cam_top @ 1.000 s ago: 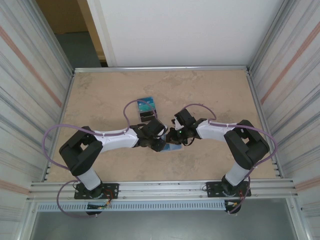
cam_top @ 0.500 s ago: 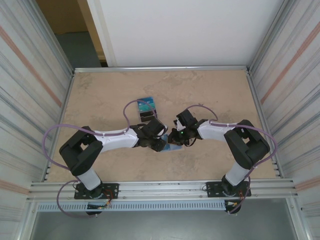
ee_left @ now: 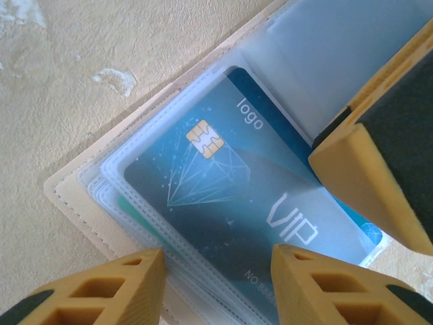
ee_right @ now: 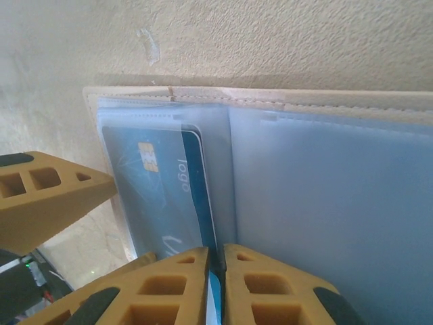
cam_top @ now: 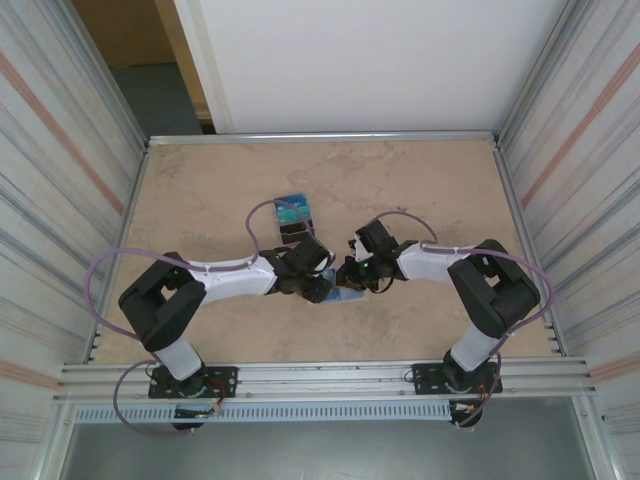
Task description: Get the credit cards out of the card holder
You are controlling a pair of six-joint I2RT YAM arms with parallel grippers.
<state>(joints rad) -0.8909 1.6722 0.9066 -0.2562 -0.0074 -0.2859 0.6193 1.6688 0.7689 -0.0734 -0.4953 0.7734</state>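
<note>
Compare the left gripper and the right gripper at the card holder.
Jaws: the left gripper stands open, fingers well apart; the right gripper is nearly closed.
Hold: the right gripper holds nothing yet, its fingers at an edge of the blue VIP card; the left gripper clasps nothing, its fingers straddling part of the open card holder.
Both have yellow fingers with dark pads and meet at the holder.

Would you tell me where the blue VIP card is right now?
In the left wrist view, the VIP card lies inside the open holder on the table, with the right claw at its right end.
</note>
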